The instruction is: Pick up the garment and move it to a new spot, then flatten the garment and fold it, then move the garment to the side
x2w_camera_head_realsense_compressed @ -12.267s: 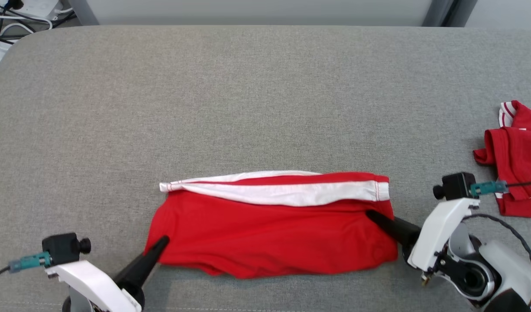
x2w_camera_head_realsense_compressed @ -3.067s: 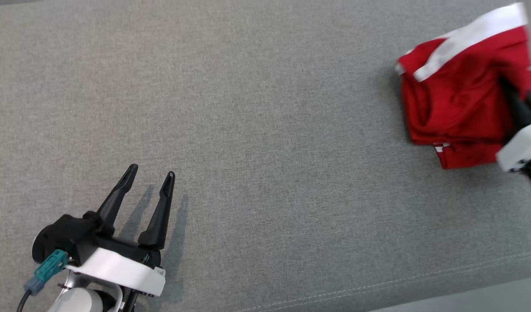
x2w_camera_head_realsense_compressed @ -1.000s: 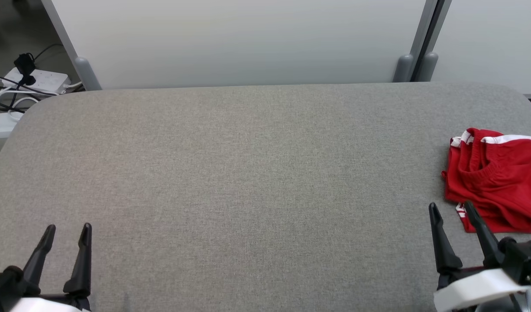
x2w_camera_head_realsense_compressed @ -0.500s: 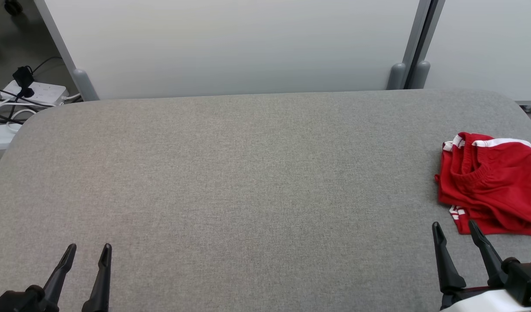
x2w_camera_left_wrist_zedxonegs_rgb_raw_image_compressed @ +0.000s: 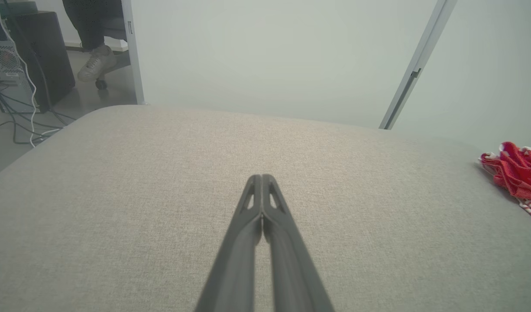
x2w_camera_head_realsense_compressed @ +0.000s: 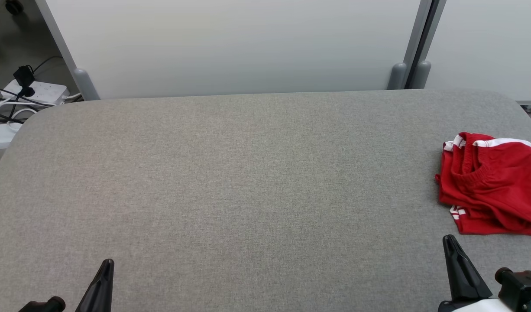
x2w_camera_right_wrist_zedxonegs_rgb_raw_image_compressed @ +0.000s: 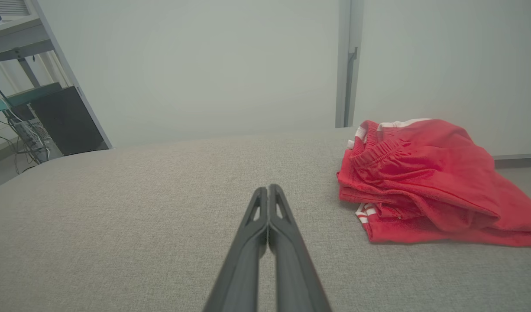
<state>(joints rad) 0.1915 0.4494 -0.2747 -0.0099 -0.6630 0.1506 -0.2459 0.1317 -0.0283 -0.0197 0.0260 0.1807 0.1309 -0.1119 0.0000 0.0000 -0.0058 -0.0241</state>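
The right claw (x2w_camera_right_wrist_zedxonegs_rgb_raw_image_compressed: pixel 268 190) has its two dark fingers pressed flat together with nothing between them, pointing out low over the grey cloth-covered surface (x2w_camera_right_wrist_zedxonegs_rgb_raw_image_compressed: pixel 118 225). Off to the right of the tips, and apart from them, lies the garment (x2w_camera_right_wrist_zedxonegs_rgb_raw_image_compressed: pixel 421 182) — red with white trim, an elastic waistband showing, piled in loose folds with a white-striped edge peeking out underneath. Behind the surface stands a pale wall panel (x2w_camera_right_wrist_zedxonegs_rgb_raw_image_compressed: pixel 205 65) with a grey upright post (x2w_camera_right_wrist_zedxonegs_rgb_raw_image_compressed: pixel 345 65). At the far left — a dark cabinet (x2w_camera_right_wrist_zedxonegs_rgb_raw_image_compressed: pixel 62 119) under a metal shelf (x2w_camera_right_wrist_zedxonegs_rgb_raw_image_compressed: pixel 14 34), with cables (x2w_camera_right_wrist_zedxonegs_rgb_raw_image_compressed: pixel 25 134) trailing beside it.
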